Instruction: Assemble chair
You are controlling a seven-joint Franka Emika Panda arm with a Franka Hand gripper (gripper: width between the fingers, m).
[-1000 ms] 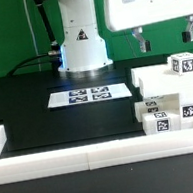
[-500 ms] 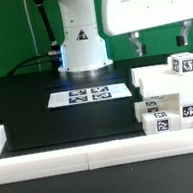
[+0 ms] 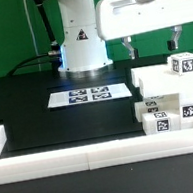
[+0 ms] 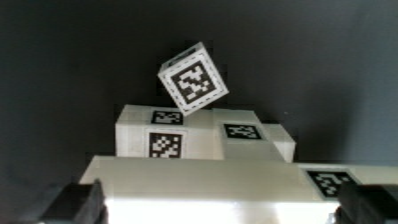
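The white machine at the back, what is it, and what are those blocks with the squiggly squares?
That machine is a robot arm. Its claw hangs open in the air and holds nothing. One picture comes from a camera looking at the whole table. The other comes from a camera on the arm's wrist, looking down at the blocks. The white blocks are chair parts, piled at the exterior view's right. The flat sheet of squares is the marker board. A white rail edges the table.
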